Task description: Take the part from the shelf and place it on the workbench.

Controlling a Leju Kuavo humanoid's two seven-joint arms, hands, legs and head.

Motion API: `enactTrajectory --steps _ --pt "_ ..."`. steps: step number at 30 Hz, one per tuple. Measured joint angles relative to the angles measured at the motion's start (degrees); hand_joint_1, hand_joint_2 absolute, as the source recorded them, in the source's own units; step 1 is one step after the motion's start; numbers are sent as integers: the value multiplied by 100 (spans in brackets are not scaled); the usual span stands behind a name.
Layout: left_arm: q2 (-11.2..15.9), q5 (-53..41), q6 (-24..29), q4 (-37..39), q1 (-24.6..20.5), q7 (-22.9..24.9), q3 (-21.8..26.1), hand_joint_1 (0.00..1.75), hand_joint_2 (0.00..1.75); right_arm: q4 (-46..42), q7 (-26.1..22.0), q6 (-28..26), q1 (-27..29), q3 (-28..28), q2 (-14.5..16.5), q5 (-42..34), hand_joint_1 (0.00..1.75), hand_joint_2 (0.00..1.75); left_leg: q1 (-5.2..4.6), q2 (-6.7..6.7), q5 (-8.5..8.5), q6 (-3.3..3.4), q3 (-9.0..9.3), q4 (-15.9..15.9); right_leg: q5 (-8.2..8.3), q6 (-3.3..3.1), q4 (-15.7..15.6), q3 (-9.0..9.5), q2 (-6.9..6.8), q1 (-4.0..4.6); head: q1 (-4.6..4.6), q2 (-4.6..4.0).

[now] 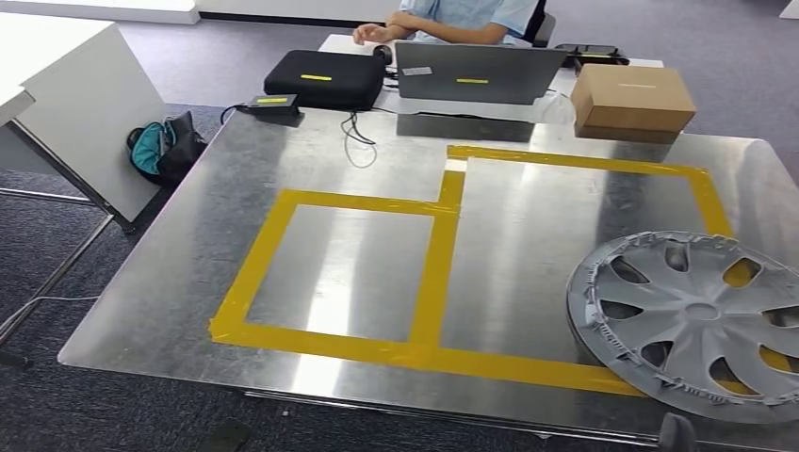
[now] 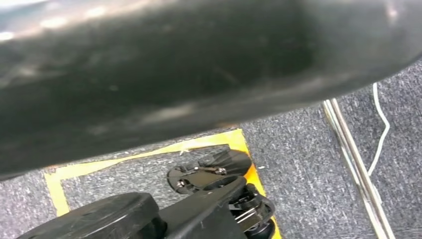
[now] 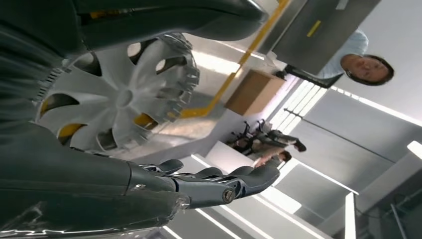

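So the big metal bench [image 1: 170, 282] takes up most of our head view, with yellow tape [image 1: 438, 273] marking out two boxes on it. The part, a grey hubcap [image 1: 693, 325], is lying flat on the bench at our right, sitting over the near corner of the larger taped box, with a bit of its rim close to the bench edge. Looks to us like the main job is basically done: the hubcap's off the shelf and resting on the bench, and nothing is holding it.

Our right hand [image 3: 209, 181] is just beside the hubcap in the wrist view, fingers stretched out fairly straight and apart, empty, not touching it as far as we can tell. All that's left is probably pulling that arm clear.

Left hand: can't tell its state, the left wrist view is mostly a dark blur over carpet.

Back of the bench there's a laptop [image 1: 476, 73], a cardboard box [image 1: 631, 99], a black case [image 1: 325, 77], and a person sitting behind.
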Motion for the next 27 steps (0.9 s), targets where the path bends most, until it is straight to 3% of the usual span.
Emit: enactTrajectory --steps 1,2,3,6,8,11,12,13,14,16,18,21,22,23,26,27 --pt "-6 -35 -10 -54 38 -16 49 0 0 47 -54 195 0 -102 96 -55 0 0 19 -7 -2 -59 -6 21 160 36 -359 220 -10 -19 8 0" --pt "-18 -70 -28 -113 77 -33 99 0 0 92 -90 346 6 -216 201 -87 0 0 24 -14 -4 -120 -8 46 261 28 -597 361 -8 -30 11 0" --pt "-32 -110 -53 -179 117 -46 153 0 0 135 -94 444 9 -334 312 -99 0 0 19 -22 -4 -173 -13 77 274 -17 -700 409 3 -32 16 0" --pt "-94 -282 -174 -387 250 -44 323 0 0 198 125 308 29 -505 557 39 0 0 30 -30 8 -286 -41 116 246 -260 -632 261 43 -13 6 0" --pt "-141 -460 -274 -531 343 -29 454 0 0 208 266 175 44 -500 665 169 0 0 38 -31 -252 -309 -144 345 310 -385 -621 173 44 9 -11 0" --pt "-229 -713 -373 -705 435 -24 664 0 0 226 356 132 64 -496 773 207 0 0 -19 -35 -990 -268 -498 1376 449 -491 -621 50 41 71 -33 0" --pt "-258 -765 -389 -747 454 -24 726 0 0 234 368 133 67 -497 797 205 0 0 -40 -36 -1101 -241 -551 1632 498 -507 -619 0 41 101 -36 0" --pt "-282 -802 -398 -785 466 -24 782 0 0 241 374 134 69 -498 816 202 0 0 -63 -38 -1094 -202 -511 1696 545 -519 -617 -59 42 131 -36 0" --pt "-300 -819 -399 -819 473 -24 828 0 0 245 375 134 71 -499 831 200 0 0 -90 -40 -986 -153 -367 1543 587 -526 -616 -110 45 157 -36 0" --pt "-323 -838 -401 -885 477 -24 894 0 0 251 377 134 74 -501 854 198 0 0 -164 -58 -704 -22 139 779 664 -522 -616 -189 52 195 -35 0" --pt "-342 -844 -402 -938 469 -25 936 0 0 253 378 134 77 -502 870 198 0 0 -223 -73 -565 43 494 160 741 -485 -616 -241 52 214 -32 0" --pt "-375 -862 -404 -979 475 -28 997 0 0 255 418 119 87 -503 886 189 0 0 -247 -64 -469 78 492 -8 849 -379 -652 -261 42 201 -41 0" --pt "-382 -875 -408 -991 477 -29 1016 0 0 260 444 94 98 -504 890 184 0 0 -239 -53 -414 112 457 -25 796 -341 -627 -288 39 194 -42 0" --pt "-387 -897 -415 -1003 477 -32 1032 0 0 267 481 40 110 -506 892 191 0 0 -228 -42 -353 150 411 -44 641 -306 -515 -338 36 190 -37 0" --pt "-407 -1003 -443 -1022 466 -39 1081 0 0 319 641 -328 127 -522 896 320 0 0 -218 -18 -190 202 218 -52 -147 -227 352 -572 29 178 -22 0" --pt "-412 -1035 -448 -1022 464 -41 1095 0 0 336 688 -447 126 -527 896 367 0 0 -220 -13 -154 201 171 -50 -300 -215 599 -622 29 177 -22 0"
